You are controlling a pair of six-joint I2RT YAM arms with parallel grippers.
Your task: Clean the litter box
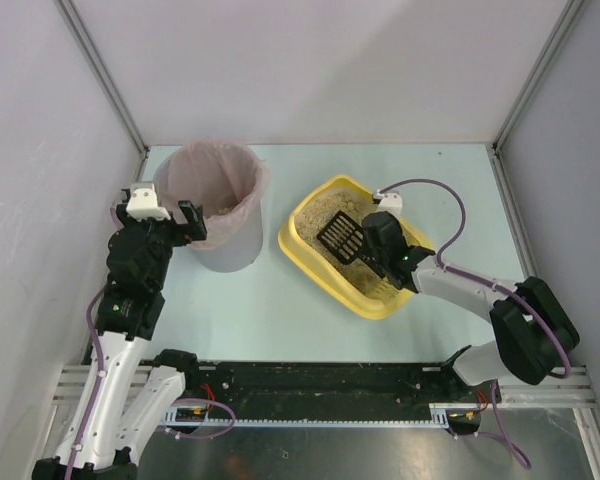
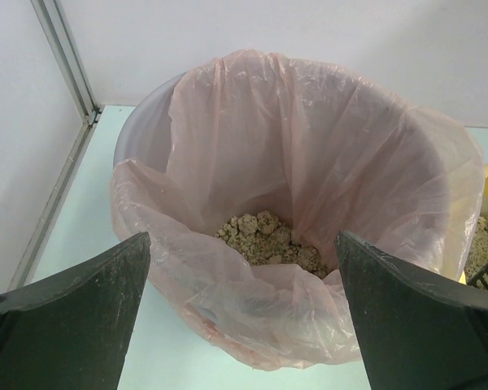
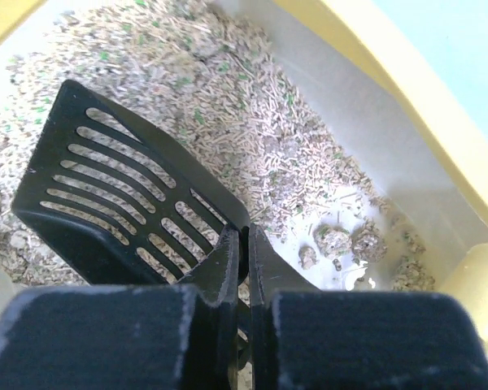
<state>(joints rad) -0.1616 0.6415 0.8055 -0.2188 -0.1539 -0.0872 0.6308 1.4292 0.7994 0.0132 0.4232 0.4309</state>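
The right arm stretches low over the litter box, which sits just right of the grey bin. The right gripper is clamped on the handle of the black slotted scoop, whose blade lies over the beige litter. A few clumps sit on a bare patch of the tray floor. The left arm rises at the bin's left side. The left gripper is spread wide and holds nothing, and it faces the pink liner. Clumped litter lies at the bin's bottom.

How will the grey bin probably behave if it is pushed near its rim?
The bin is tall with only a few clumps inside, so it is probably light and may slide or tip. Its thin, wrinkled pink liner would likely crumple.
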